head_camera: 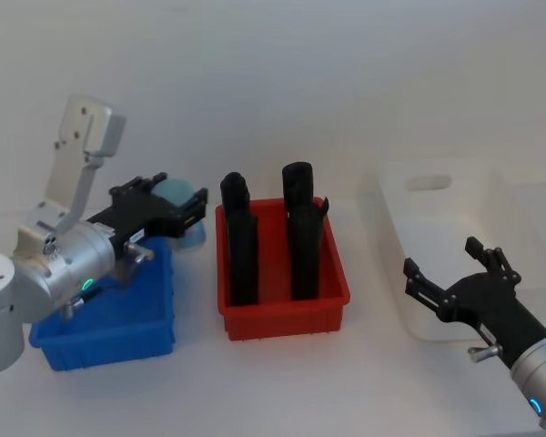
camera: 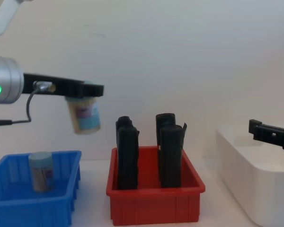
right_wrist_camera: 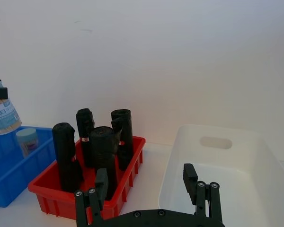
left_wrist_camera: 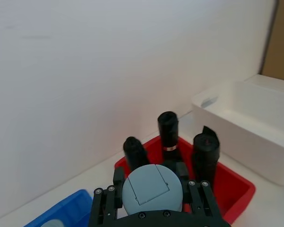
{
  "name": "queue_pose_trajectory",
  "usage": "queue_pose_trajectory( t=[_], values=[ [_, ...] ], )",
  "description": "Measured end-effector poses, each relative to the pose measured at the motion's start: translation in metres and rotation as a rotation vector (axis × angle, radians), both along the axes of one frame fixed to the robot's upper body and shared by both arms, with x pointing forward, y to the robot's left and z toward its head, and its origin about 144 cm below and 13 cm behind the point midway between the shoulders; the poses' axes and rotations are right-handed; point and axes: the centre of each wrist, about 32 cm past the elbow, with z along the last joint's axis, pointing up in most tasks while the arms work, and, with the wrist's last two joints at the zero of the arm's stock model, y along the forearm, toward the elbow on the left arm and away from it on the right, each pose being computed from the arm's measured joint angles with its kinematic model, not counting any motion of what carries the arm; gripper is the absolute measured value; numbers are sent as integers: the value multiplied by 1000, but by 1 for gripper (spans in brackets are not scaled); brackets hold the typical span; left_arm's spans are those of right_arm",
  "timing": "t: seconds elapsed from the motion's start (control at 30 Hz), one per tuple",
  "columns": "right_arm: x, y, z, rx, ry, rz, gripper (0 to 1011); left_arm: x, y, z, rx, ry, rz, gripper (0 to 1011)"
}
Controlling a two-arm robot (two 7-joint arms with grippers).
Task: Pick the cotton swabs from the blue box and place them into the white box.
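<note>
Cotton swabs: two jars. One blue box, one white box, one red bin, four black rolls.

The held jar (camera: 85, 116) hangs left of the red bin (head_camera: 283, 320), well above its rim, with the lid up and the body slightly tilted. It sits over the side of the blue box (camera: 33, 204) that faces the red bin and is clear of that box's rim. The second jar (camera: 41, 171) stands upright inside the blue box, farther left of the red bin.

The left gripper (head_camera: 193, 208) is clamped on the top of the held jar, one finger on each side. The right gripper (head_camera: 444, 260) hovers to the right of the red bin with its fingers spread wide and nothing between them. It is above the near part of the white box (head_camera: 434, 246) and touches nothing.

All four black rolls (head_camera: 242, 246) stand upright in the red bin and rise above its rim; in the chest view the held jar's base sits below the roll tops. A strip of bare table (head_camera: 197, 350) separates the red bin from the blue box, and a wider strip separates it from the white box. The white box interior is open from above.
</note>
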Motion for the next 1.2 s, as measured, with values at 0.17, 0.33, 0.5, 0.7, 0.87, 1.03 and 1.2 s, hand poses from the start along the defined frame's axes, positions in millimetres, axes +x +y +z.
queue_pose_trajectory(
  t=[0.17, 0.33, 0.5, 0.7, 0.87, 1.03, 1.2],
  values=[
    [0, 0, 0, 0, 0, 0, 1002, 1, -7, 11, -1, 0, -71, 671],
    [0, 0, 0, 0, 0, 0, 1002, 2, -15, 22, -4, 10, -159, 671],
    [0, 0, 0, 0, 0, 0, 1002, 5, -25, 30, -10, 26, -246, 671],
    [0, 0, 0, 0, 0, 0, 1002, 10, -35, 36, -16, 54, -335, 671],
    [0, 0, 0, 0, 0, 0, 1002, 13, -42, 38, -20, 72, -387, 671],
    [0, 0, 0, 0, 0, 0, 1002, 15, -47, 40, -23, 86, -426, 671],
    [0, 0, 0, -2, -1, 10, 1002, 16, -50, 42, -24, 93, -447, 671]
  ],
)
